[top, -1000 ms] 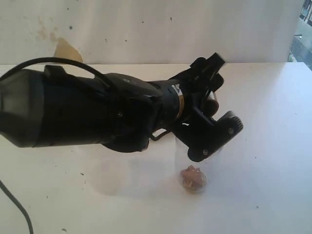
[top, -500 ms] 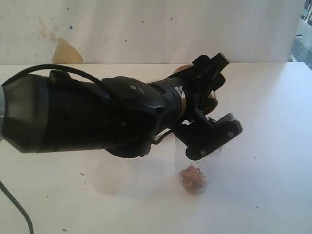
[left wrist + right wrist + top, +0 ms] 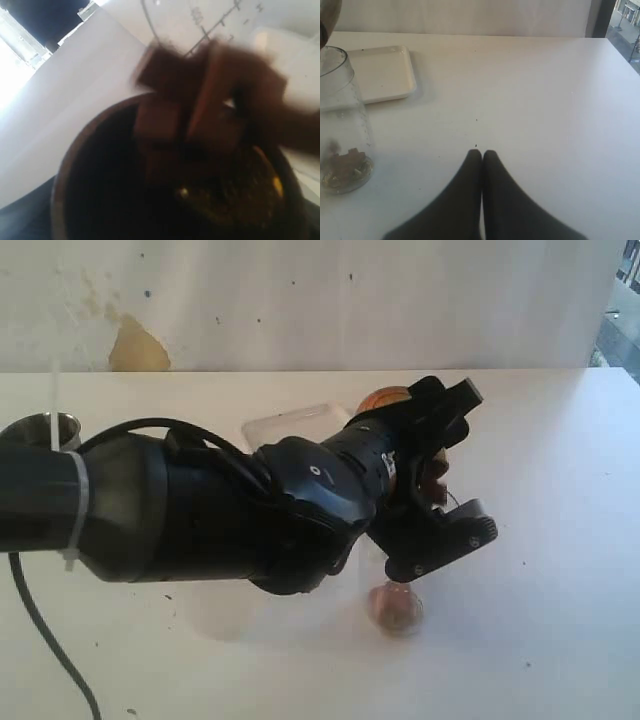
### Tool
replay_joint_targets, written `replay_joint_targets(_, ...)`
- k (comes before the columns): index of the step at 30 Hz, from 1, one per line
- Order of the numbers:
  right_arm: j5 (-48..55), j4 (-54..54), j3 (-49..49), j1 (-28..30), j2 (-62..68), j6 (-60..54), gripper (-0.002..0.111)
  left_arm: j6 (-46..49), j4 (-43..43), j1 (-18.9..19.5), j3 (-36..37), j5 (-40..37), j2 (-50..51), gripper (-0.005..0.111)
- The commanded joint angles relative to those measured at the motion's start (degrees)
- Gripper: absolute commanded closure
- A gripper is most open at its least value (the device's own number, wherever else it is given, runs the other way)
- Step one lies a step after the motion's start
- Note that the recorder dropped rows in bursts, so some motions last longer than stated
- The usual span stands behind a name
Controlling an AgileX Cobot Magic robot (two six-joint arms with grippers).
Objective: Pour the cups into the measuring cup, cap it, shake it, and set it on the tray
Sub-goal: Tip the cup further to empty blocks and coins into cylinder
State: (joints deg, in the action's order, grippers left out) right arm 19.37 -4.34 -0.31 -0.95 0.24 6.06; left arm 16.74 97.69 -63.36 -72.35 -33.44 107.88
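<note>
while my left gripper [image 3: 436,472] clasps the wooden cup [image 3: 383,400] across its round body, tipped well over on its side, i judge this to be the pouring step. the measuring cup [image 3: 341,117] stands upright on the table [image 3: 530,90] just below that gripper, its open mouth under the wooden cup's lip. from the left wrist, brown chunks [image 3: 200,100] crowd blurred at the lip, with the printed scale right beyond them. a few pieces already lie in the clear cup's narrow base; the rest of it is empty and see-through.

next, i think, i must hold the lip over the mouth until the wooden cup is empty, then right it and set it aside. the steel tumbler [image 3: 45,426] stands far back along my left arm; whether it has been poured i cannot tell. the cap is not in view.

my right gripper [image 3: 482,155] is clenched on nothing, held well above bare table, with the measuring cup off to its side and the white tray [image 3: 395,92] beyond that.
</note>
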Motion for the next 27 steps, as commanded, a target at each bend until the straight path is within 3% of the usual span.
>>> replay_joint_targets(1, -0.08, -0.17, 0.31, 0.28, -0.24, 0.22, 0.108, -3.29, 2.26, -0.21, -0.87, -1.52, -0.54, 0.107)
replay_joint_targets(22, -0.08, -0.17, 0.31, 0.28, -0.24, 1.60, 0.108, 0.03, 2.26, -0.21, -2.39, -1.78, -0.54, 0.107)
replay_joint_targets(27, -0.08, -0.17, 0.31, 0.28, -0.24, 1.60, 0.108, 0.01, 2.26, -1.98, -2.39, -4.02, -0.54, 0.107)
